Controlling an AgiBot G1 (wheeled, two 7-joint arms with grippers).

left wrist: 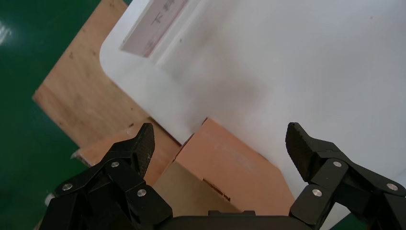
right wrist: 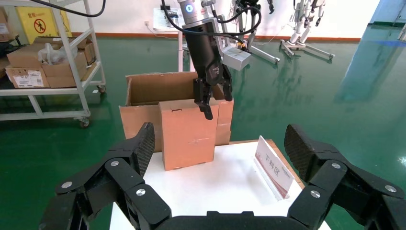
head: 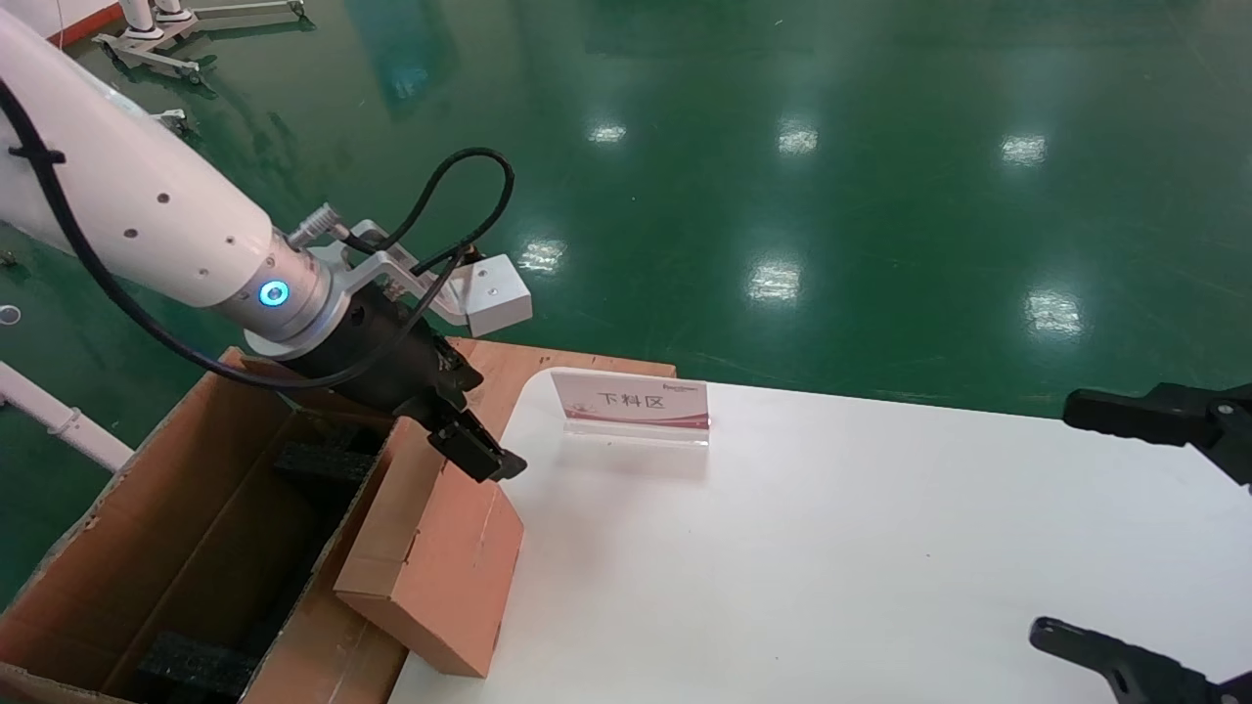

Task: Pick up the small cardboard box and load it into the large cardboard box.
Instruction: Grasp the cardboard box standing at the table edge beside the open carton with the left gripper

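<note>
The small cardboard box [head: 440,557] stands on end at the left edge of the white table [head: 831,548], against the large box's wall; it also shows in the left wrist view [left wrist: 225,163] and the right wrist view [right wrist: 186,134]. My left gripper [head: 469,445] is open right over its top end, its fingers spread wider than the box and not touching it [left wrist: 221,139]. The large cardboard box [head: 186,518] stands open on the left, with black foam [head: 323,464] inside. My right gripper [head: 1056,518] is open and empty over the table's right side.
A white sign with a red stripe [head: 631,401] stands at the back of the table, near the left gripper. A shelf cart with cartons [right wrist: 48,62] stands beyond the large box. Green floor surrounds the table.
</note>
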